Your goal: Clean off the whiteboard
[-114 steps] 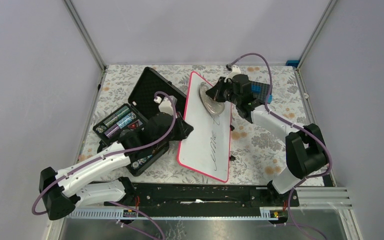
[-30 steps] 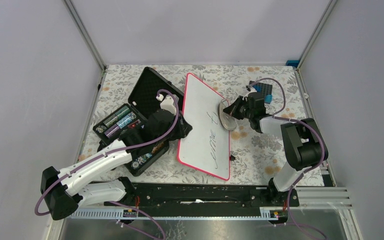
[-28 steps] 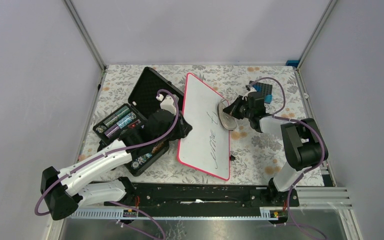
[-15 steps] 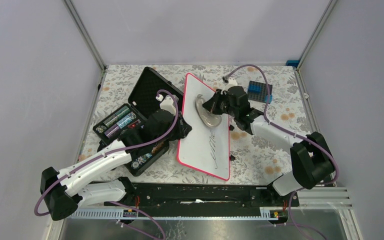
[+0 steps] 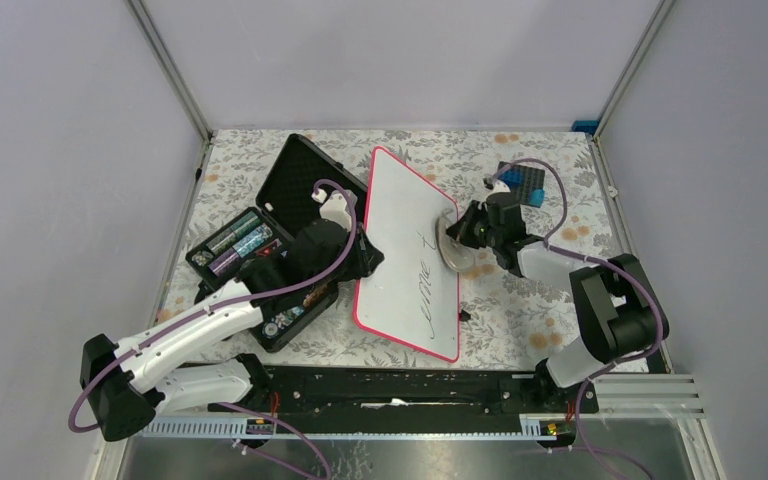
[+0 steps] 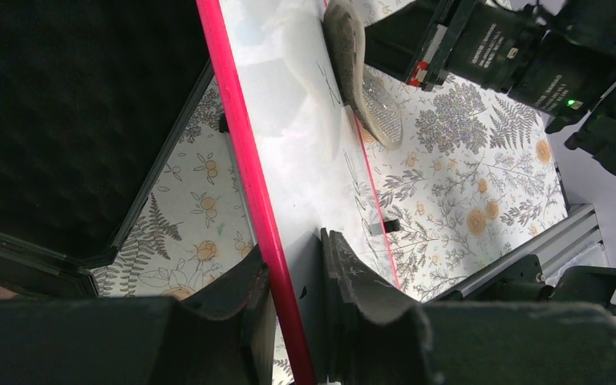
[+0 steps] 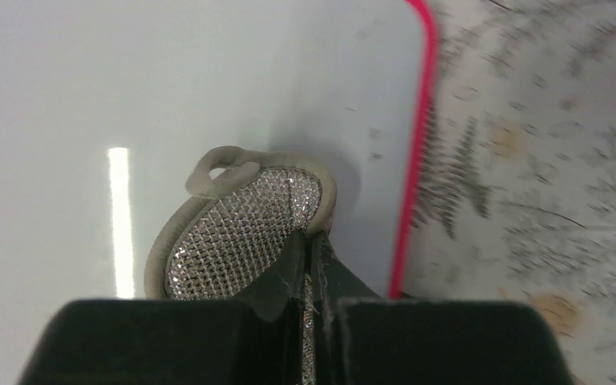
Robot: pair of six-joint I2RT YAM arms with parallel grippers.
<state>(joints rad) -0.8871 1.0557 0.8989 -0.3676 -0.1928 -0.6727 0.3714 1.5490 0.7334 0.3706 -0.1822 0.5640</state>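
The whiteboard (image 5: pixel 400 215) lies tilted in the middle of the table, white with a red-pink rim, black handwriting on its lower half. My left gripper (image 6: pixel 293 265) is shut on the whiteboard's left rim (image 6: pixel 245 160), one finger under and one on the white face. My right gripper (image 5: pixel 463 232) is shut on a flat grey mesh scrubbing pad (image 7: pixel 237 233) and presses it on the board near its right rim (image 7: pixel 413 160). The pad also shows in the top view (image 5: pixel 450 240) and the left wrist view (image 6: pixel 361 72).
An open black foam-lined case (image 5: pixel 305 180) with batteries (image 5: pixel 240 240) lies left of the board. A blue and black block (image 5: pixel 522 183) sits at the back right. The enclosure's frame posts (image 5: pixel 170 70) and walls surround the floral tabletop (image 5: pixel 520 290).
My right gripper swept the pad from the board's upper middle back down to its right edge. Writing on the upper part is gone; the lower writing stays. The left arm held still.
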